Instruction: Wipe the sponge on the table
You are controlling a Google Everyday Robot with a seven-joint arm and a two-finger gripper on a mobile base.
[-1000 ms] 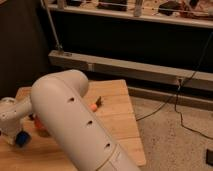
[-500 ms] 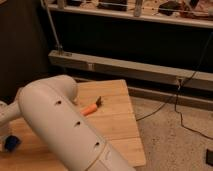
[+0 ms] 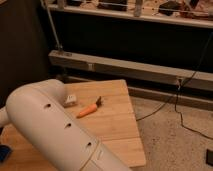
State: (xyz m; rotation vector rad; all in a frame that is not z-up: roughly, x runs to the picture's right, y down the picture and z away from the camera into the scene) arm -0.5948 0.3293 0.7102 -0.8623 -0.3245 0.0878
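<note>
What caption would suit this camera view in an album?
White robot arm looms over a wooden table with a toy carrot; blue sponge at left edge, hand out of view.

My arm (image 3: 55, 130) covers the left half of the table (image 3: 117, 125) and my gripper is out of view. Right of the arm lies a carrot toy (image 3: 86, 110), with a small box (image 3: 70, 100) just behind it to the left. The sponge (image 3: 4, 151) sits at the far left edge.
</note>
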